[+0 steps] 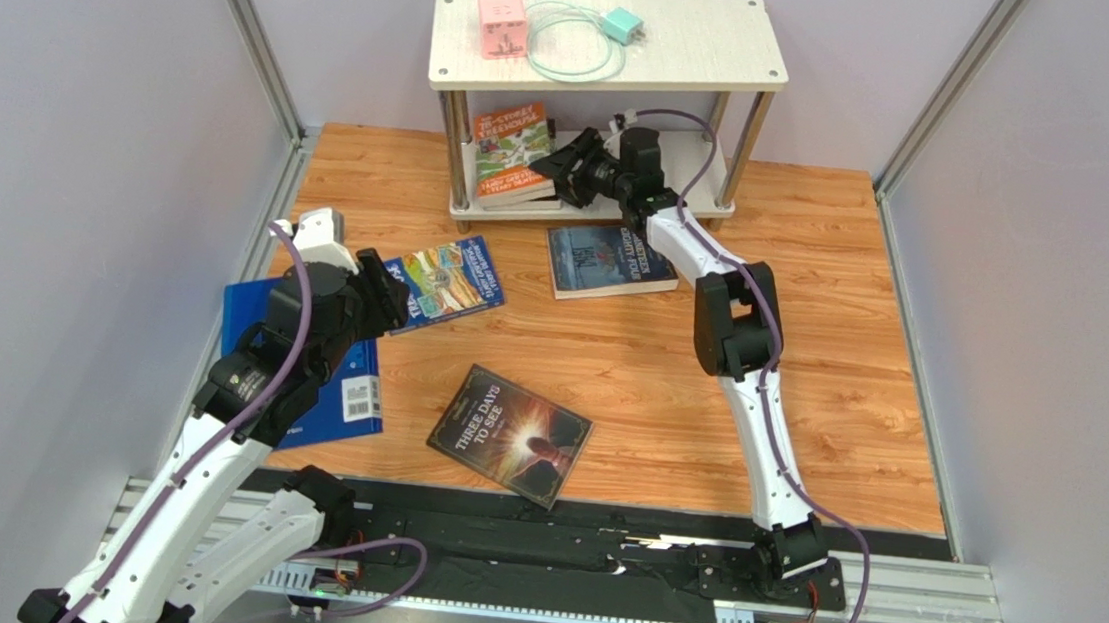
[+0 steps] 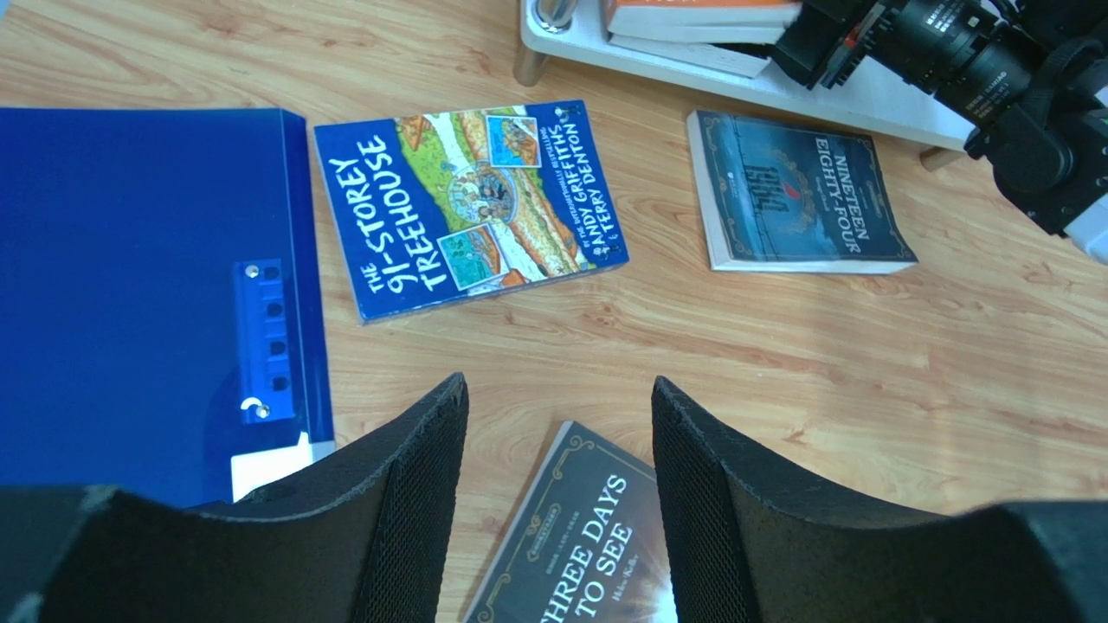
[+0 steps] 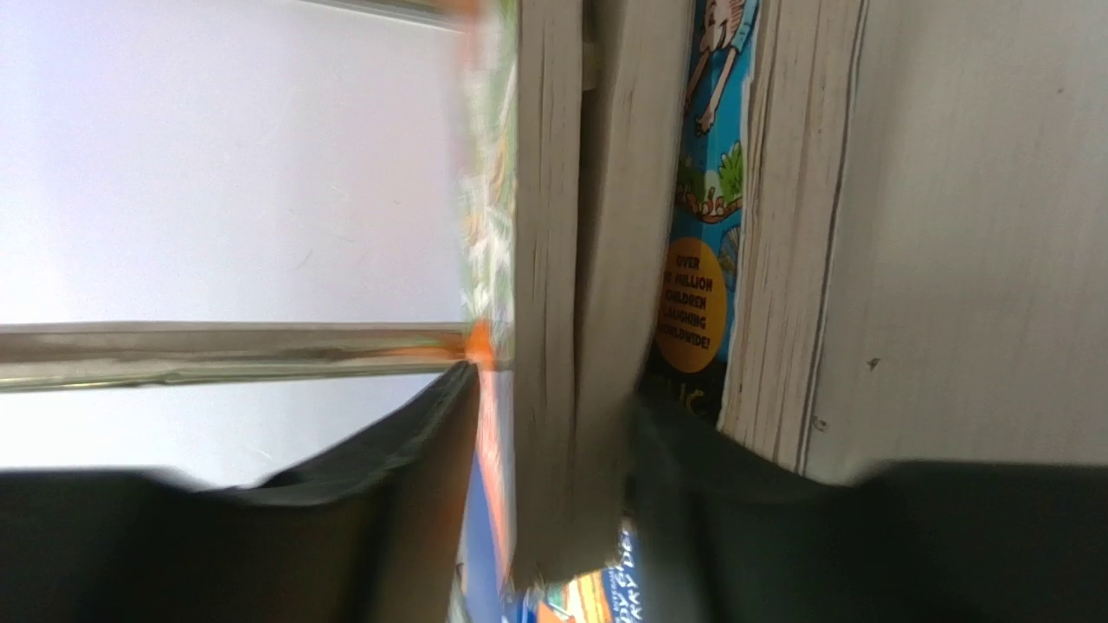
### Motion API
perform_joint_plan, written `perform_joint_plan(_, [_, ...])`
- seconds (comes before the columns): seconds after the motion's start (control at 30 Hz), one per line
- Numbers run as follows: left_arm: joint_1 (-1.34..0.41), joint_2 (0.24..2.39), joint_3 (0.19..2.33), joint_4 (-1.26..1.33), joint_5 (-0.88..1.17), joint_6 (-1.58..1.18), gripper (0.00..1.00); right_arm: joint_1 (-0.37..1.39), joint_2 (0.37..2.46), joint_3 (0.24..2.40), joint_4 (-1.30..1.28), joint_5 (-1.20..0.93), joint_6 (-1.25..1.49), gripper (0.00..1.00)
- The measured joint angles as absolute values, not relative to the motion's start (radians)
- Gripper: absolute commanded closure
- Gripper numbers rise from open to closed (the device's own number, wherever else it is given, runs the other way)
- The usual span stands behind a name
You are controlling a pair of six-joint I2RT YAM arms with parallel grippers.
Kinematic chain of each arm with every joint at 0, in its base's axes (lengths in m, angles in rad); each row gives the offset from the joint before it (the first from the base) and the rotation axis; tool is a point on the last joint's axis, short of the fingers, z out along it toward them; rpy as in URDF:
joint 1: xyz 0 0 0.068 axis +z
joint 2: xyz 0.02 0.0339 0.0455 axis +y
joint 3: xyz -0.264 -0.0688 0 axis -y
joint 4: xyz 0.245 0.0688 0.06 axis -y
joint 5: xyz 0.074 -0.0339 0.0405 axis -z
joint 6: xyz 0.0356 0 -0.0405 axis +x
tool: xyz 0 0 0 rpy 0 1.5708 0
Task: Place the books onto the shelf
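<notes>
While pale walls [image 1: 64,133] ring the wooden table [image 1: 631,371], left end effector [image 2: 557,390] spread, right end effector [image 3: 553,390] grip unclear.

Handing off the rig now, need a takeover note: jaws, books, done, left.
Left gripper: jaws open, empty, hovering over the table.
Right gripper: jaws astride the orange book on the lower tier of the shelf; grip or release unclear.
Done: orange book stacked on a teal book there.
Left: 91-Storey Treehouse, Nineteen Eighty-Four, Three Days to See, all flat on the table.
</notes>
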State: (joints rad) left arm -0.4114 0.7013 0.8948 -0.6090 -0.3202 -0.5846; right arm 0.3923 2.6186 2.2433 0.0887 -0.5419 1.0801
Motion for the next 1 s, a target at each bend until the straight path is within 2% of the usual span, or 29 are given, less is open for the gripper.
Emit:
perform_joint_plan(0.1, [-0.411, 0.701, 0.895, -0.604, -0.311, -0.579, 0.41, 0.392, 2.621, 2.243, 0.099, -0.543, 1.081, 0.2])
perform_joint_plan(0.17, [-0.411, 0.701, 0.894, -0.6, -0.302, -0.576, 0.41, 0.392, 2.62, 2.243, 0.117, -0.544, 1.076, 0.17])
perform_joint_plan(0.27, [-0.411, 0.7, 0.883, -0.593, -0.287, -0.574, 0.41, 0.392, 2.61, 2.229, 0.13, -0.544, 1.067, 0.07])
perform_joint_plan(0.3, [-0.411, 0.701, 0.88, -0.593, -0.282, -0.574, 0.41, 0.392, 2.601, 2.216, 0.135, -0.541, 1.064, 0.0])
perform_joint_plan(0.53, [-0.411, 0.694, 0.872, -0.59, -0.249, -0.574, 0.41, 0.39, 2.499, 2.103, 0.072, -0.516, 1.002, 0.0])
perform_joint_plan(0.83, [-0.411, 0.667, 0.842, -0.579, -0.216, -0.574, 0.42, 0.383, 2.27, 1.846, -0.12, -0.449, 0.846, 0.0])
perform_joint_plan(0.87, [-0.411, 0.669, 0.836, -0.577, -0.208, -0.574, 0.45, 0.383, 2.246, 1.816, -0.138, -0.442, 0.823, 0.0])
perform_joint_plan(0.9, [-0.411, 0.674, 0.828, -0.573, -0.195, -0.575, 0.62, 0.382, 2.215, 1.78, -0.159, -0.439, 0.799, 0.0])
perform_joint_plan(0.93, [-0.411, 0.682, 0.815, -0.567, -0.181, -0.578, 0.85, 0.383, 2.181, 1.744, -0.184, -0.439, 0.77, 0.0])
perform_joint_plan(0.97, [-0.411, 0.693, 0.801, -0.562, -0.163, -0.585, 1.0, 0.382, 2.149, 1.708, -0.197, -0.443, 0.742, 0.0])
perform_joint_plan(1.0, [-0.411, 0.704, 0.788, -0.558, -0.148, -0.601, 1.0, 0.382, 2.122, 1.681, -0.211, -0.449, 0.721, 0.0])
